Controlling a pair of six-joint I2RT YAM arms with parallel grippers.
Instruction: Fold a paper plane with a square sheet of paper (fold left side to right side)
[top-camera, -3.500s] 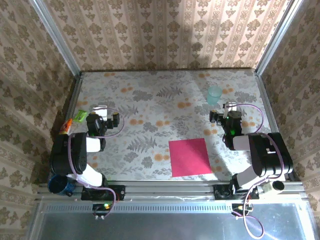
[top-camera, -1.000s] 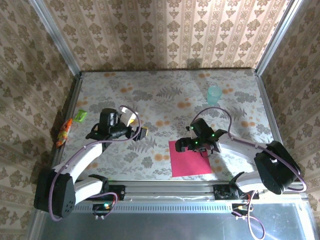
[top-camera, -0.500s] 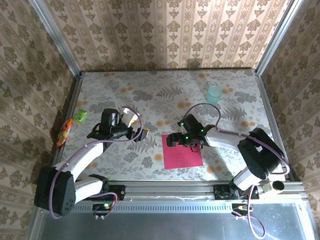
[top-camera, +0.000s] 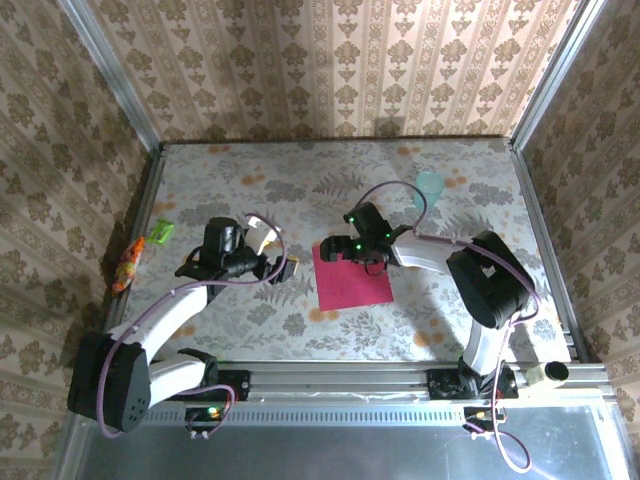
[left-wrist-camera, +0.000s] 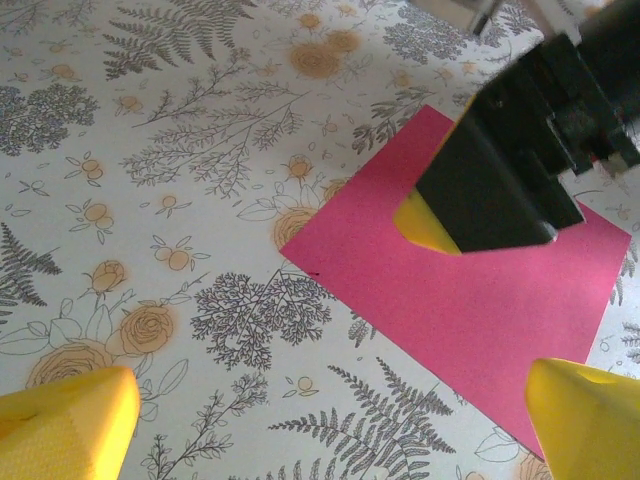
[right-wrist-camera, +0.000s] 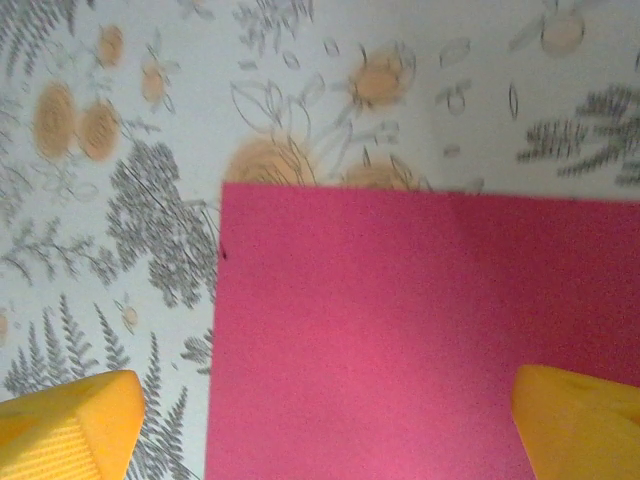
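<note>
1. The square sheet of paper (top-camera: 355, 288) lies flat and unfolded near the middle of the bench (top-camera: 230, 180).
2. The right end effector (top-camera: 350, 254) is spread wide over the sheet's far-left corner, gripping nothing.
3. The left end effector (top-camera: 277, 250) hangs just left of the sheet, jaws wide and empty.

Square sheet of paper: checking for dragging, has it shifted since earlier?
Yes. The square sheet of paper has slid left and away from the near rail, ending nearer the teal cup.
</note>
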